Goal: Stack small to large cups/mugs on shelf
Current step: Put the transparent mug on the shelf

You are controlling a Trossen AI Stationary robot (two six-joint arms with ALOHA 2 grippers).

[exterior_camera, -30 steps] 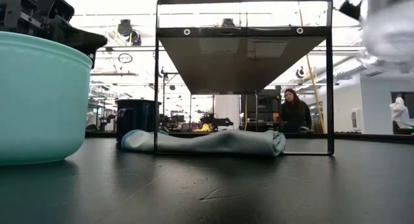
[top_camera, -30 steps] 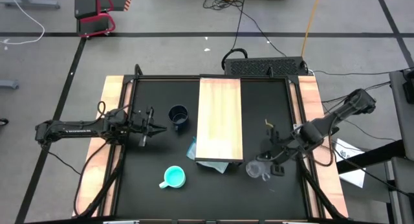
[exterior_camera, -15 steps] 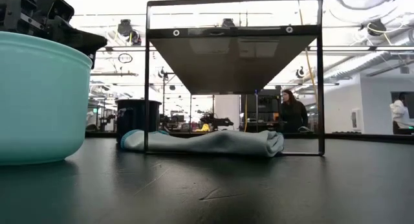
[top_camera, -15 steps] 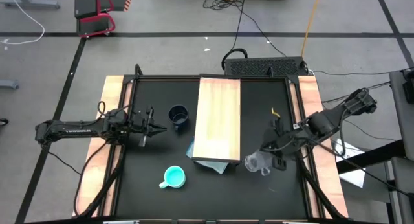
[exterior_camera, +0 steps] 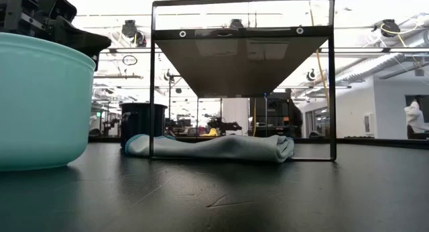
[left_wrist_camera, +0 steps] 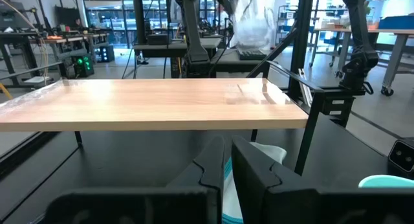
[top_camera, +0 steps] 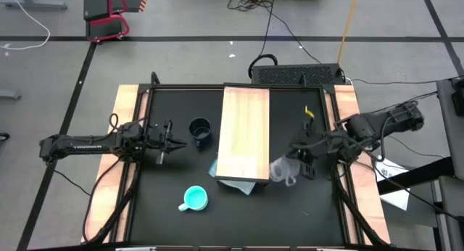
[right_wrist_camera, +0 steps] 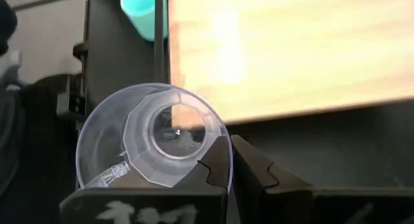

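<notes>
The clear glass mug [top_camera: 283, 171] hangs in the air by the near right corner of the light-wood shelf [top_camera: 245, 131], with my right gripper [top_camera: 295, 167] shut on it. From the left wrist view the mug [left_wrist_camera: 252, 23] shows above the plank's height. The dark navy mug [top_camera: 200, 130] stands on the black table left of the shelf. The turquoise mug [top_camera: 194, 199] stands nearer the front edge. My left gripper [top_camera: 180, 141] waits shut, pointing toward the shelf, touching nothing. My right gripper holds the glass mug by its wall at the rim [right_wrist_camera: 223, 143], one finger inside the mouth and one outside. The fingers slant down from the table's right side. The mug is lifted clear and tipped, its mouth turned toward the wrist.
A folded pale-blue cloth [top_camera: 233, 183] lies under the shelf's near end, between its black frame legs [exterior_camera: 333, 78]. Wooden strips [top_camera: 125, 135] line the table's left and right sides. Bare black tabletop lies right of the shelf.
My right gripper has risen and gone toward the shelf's near right corner, carrying the glass mug, which has left the low view at the top. In the low view the shelf's frame has shifted a little toward the table's left.
</notes>
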